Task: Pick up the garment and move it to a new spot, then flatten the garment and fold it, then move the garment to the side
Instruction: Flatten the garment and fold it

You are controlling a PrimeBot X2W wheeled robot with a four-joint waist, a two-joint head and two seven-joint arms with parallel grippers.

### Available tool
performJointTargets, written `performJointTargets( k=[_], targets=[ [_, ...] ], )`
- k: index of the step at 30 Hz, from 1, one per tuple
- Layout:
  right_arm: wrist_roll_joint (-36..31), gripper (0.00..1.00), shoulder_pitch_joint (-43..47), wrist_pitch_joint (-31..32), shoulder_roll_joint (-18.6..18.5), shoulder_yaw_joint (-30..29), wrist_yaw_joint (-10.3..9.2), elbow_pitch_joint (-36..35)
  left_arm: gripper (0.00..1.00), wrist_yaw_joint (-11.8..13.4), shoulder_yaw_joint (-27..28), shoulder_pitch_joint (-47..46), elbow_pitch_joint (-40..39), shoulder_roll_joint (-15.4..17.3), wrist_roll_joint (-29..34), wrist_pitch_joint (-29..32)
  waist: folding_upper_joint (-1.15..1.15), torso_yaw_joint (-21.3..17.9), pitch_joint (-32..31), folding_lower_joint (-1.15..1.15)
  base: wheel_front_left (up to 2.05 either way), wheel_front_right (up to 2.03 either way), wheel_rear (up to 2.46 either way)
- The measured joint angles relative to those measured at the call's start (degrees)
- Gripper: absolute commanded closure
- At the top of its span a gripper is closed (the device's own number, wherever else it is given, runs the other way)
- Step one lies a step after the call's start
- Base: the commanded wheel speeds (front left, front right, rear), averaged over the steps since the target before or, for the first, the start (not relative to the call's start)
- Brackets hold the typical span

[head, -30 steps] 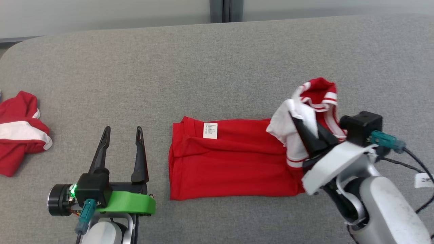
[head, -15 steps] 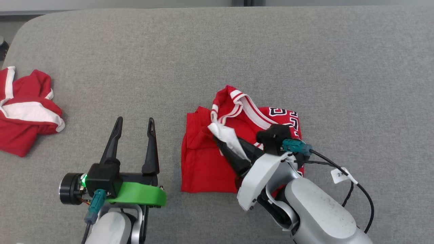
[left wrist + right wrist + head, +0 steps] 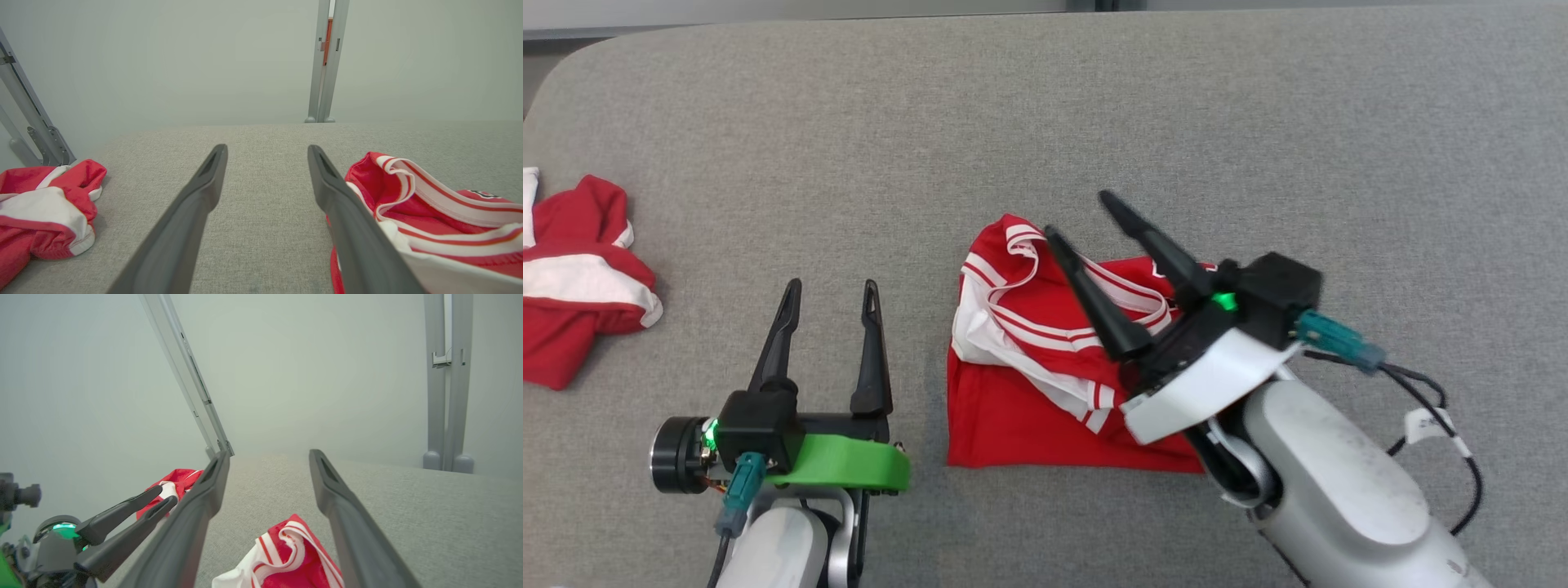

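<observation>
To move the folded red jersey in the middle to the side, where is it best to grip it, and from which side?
Probably the near left corner of the red jersey, where the folded layers lie flat and stacked. Come from its left: the open left end effector stands beside that edge. The raised striped trim would likely unfold if pulled.

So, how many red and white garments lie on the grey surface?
2. One folded red and white garment lies in the middle, beneath the right gripper; one crumpled red and white garment lies far left. None looks hidden.
</observation>
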Motion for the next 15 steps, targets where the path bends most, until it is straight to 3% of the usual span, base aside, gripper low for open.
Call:
performJointTargets(
  k=[9, 15],
  targets=[
    [-7.5, 0.0, 13.4, 0.9, -5.3, -24.2, 0.0, -8.9, 0.0, 0.7, 1.6, 1.0, -0.9, 1.4, 0.1, 0.0, 0.0, -2.5, -0.7, 0.0, 0.0, 0.0, 0.0],
    [-10.8, 0.0, 22.7, 4.0, -5.4, -34.5, 0.0, -13.8, 0.0, 1.1, 2.0, 1.9, -1.3, 2.4, 0.1, 0.0, 0.0, -3.9, -1.5, 0.0, 0.0, 0.0, 0.0]
  ],
)
